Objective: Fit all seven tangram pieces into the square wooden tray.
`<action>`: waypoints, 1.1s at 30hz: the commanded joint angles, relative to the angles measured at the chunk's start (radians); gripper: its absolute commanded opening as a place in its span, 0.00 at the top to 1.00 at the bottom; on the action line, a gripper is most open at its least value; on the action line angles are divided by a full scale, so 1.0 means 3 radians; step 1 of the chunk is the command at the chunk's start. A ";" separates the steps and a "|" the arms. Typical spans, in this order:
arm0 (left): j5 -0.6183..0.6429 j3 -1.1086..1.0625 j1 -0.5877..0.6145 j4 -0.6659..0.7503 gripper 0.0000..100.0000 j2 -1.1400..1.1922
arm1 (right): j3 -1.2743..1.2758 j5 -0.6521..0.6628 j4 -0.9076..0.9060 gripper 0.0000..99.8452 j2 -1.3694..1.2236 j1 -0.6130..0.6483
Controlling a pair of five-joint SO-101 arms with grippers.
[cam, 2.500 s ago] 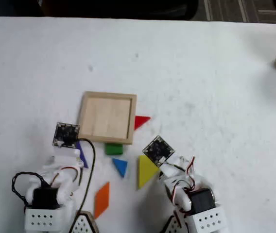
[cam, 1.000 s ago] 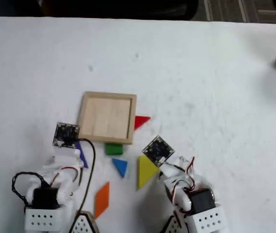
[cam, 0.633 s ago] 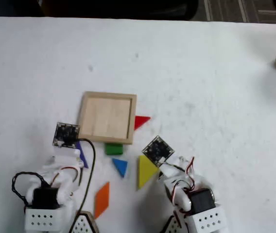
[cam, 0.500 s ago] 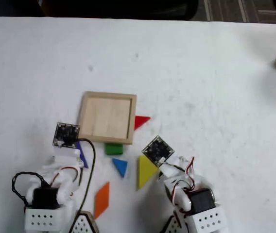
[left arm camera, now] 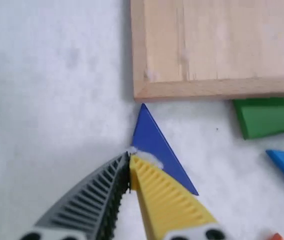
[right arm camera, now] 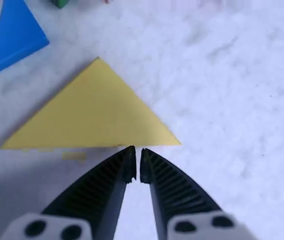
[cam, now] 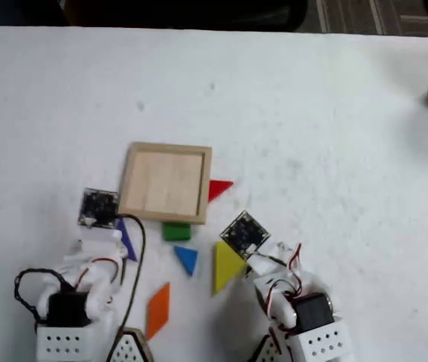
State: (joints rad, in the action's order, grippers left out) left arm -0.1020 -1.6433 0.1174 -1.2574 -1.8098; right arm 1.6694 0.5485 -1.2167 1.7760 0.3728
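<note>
The square wooden tray (cam: 169,146) lies flat on the white bench (cam: 312,113), its floor bare wood from rim to rim. All the pieces in sight lie outside it. A red triangle (cam: 218,188) touches the tray's right rim, and a green piece (cam: 176,231) sits just beside the near rim. A dark blue triangle (left arm camera: 157,145) points its tip at the tray's near left corner, almost touching it. The left gripper (left arm camera: 128,162) has its fingers clenched together, tips at that triangle's edge. Nearer the arms lie a small blue triangle (cam: 187,259), a yellow triangle (right arm camera: 94,110) and an orange parallelogram (cam: 157,309), each apart from the others. The right gripper (right arm camera: 136,162) has its fingers closed to a thin slit, tips just at the yellow triangle's long edge. Beyond the tray and to its right the bench lies wide open.
</note>
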 commanded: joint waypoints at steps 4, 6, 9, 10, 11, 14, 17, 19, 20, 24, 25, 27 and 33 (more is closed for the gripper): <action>-0.0051 0.0230 0.0110 0.0777 0.88 -0.0033 | 0.0072 0.0000 0.0754 0.97 0.0043 -0.0437; -0.0046 0.0266 0.0125 0.0864 0.80 -0.0023 | 0.0072 -0.0220 0.0800 0.97 0.0043 -0.0499; -0.0026 0.0389 0.0130 0.0859 0.76 -0.0013 | 0.0020 -0.0696 0.0811 0.97 0.0043 -0.0504; -0.0031 0.0430 0.0125 0.0859 0.78 -0.0008 | -0.0041 -0.0696 0.0785 0.97 0.0043 -0.0514; -0.0041 0.0476 0.0115 0.0859 0.81 -0.0008 | -0.0087 -0.0660 0.0744 0.97 0.0043 -0.0519; -0.0046 0.0670 0.0105 0.0859 0.89 0.0151 | -0.0184 -0.0604 0.0627 0.97 0.0043 -0.0540; -0.0046 0.1043 0.0059 0.0859 0.88 0.0693 | -0.0199 -0.0604 0.0606 0.97 0.0038 -0.0545; -0.0046 0.1386 0.0028 0.0859 0.87 0.1235 | -0.0199 -0.0604 0.0606 0.97 0.0038 -0.0575; -0.0046 0.1580 0.0028 0.0859 0.87 0.1542 | -0.0199 -0.0609 0.0621 0.97 0.0038 -0.0601; -0.0046 0.2363 0.0018 0.0701 0.87 0.2780 | -0.0184 -0.0604 0.0621 0.97 0.0038 -0.0627; -0.0046 0.2547 0.0018 0.0660 0.87 0.3061 | -0.0184 -0.0604 0.0621 0.97 0.0038 -0.0627; -0.0046 0.2879 0.0013 0.0614 0.87 0.3603 | -0.0169 -0.0604 0.0621 0.97 0.0038 -0.0627; -0.0046 0.3621 -0.0187 0.0624 0.87 0.4984 | -0.0020 -0.0604 0.0790 0.97 0.0043 -0.0621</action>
State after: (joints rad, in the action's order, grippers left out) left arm -0.1036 -0.6905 0.1112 -1.0641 -0.4933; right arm 1.6648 0.3705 -1.0157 1.7776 0.1918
